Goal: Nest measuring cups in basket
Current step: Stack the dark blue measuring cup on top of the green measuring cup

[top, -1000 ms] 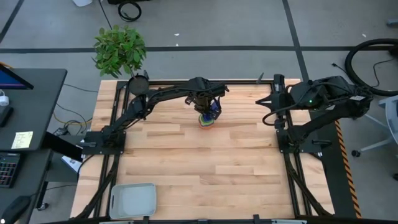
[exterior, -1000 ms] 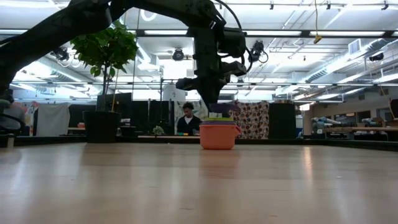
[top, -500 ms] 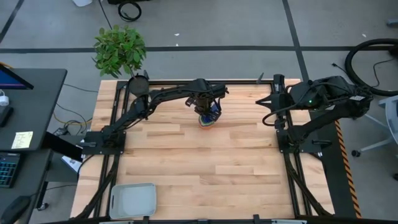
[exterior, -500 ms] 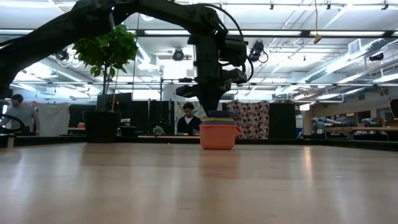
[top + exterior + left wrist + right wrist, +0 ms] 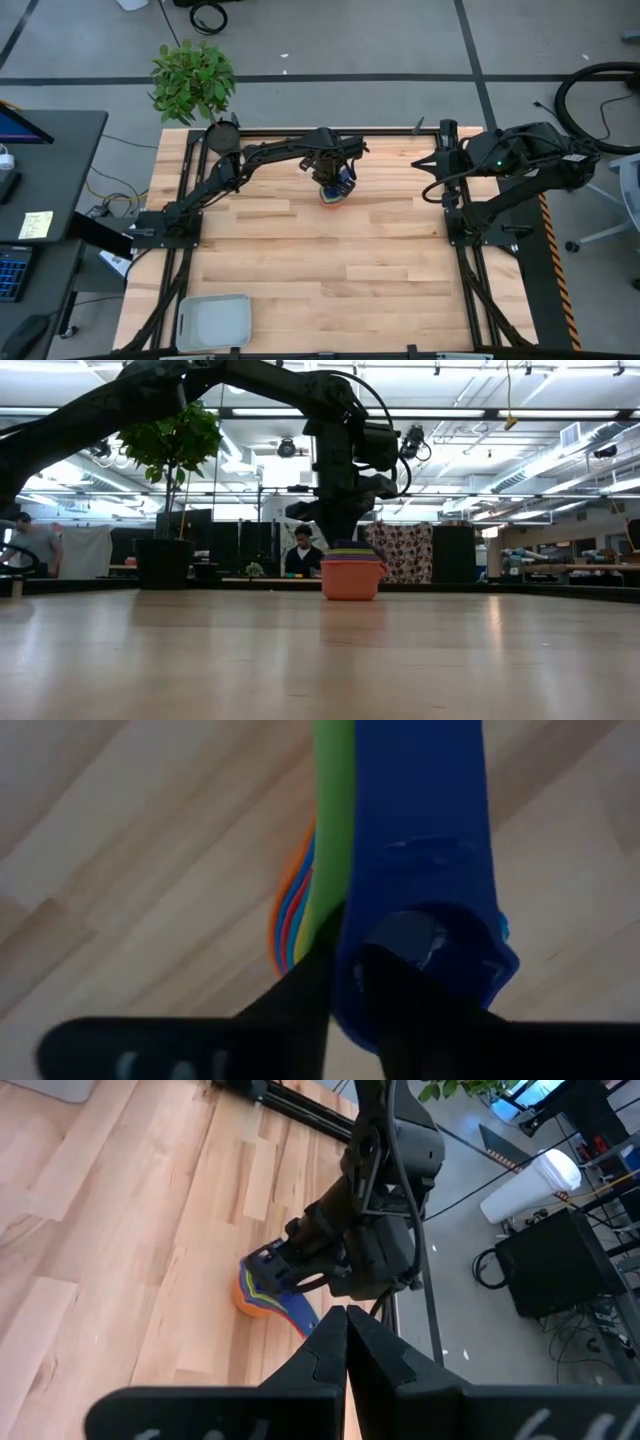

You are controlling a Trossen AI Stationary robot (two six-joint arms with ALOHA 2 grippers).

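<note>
The measuring cups stand nested in one stack [image 5: 331,195] on the wood near the table's far edge, orange cup at the bottom [image 5: 350,580]. The dark blue cup [image 5: 290,1312] lies on top, its long handle [image 5: 420,840] beside a green handle [image 5: 333,820]. My left gripper [image 5: 345,975] points down over the stack [image 5: 345,530], starting to open on the blue cup's rim. My right gripper [image 5: 347,1320] hangs shut and idle at the far right [image 5: 432,182]. The basket [image 5: 213,322] sits at the near left, far from the stack. My left gripper has the dark blue cup by the rim of its bowl. One finger [image 5: 300,995] stands between the blue and green handles, the other [image 5: 420,1010] inside the blue cup's bowl, with a thin strip of blue between them. The fingers come from above. The cup rests in the stack.
A potted plant [image 5: 192,80] stands off the table's far left corner. Bare wood lies between the stack and the basket. People show in the room behind the table [image 5: 300,552].
My left gripper has sunk a little toward the stack, bringing the dark blue cup down onto the nested cups. The stack itself has stayed in place.
</note>
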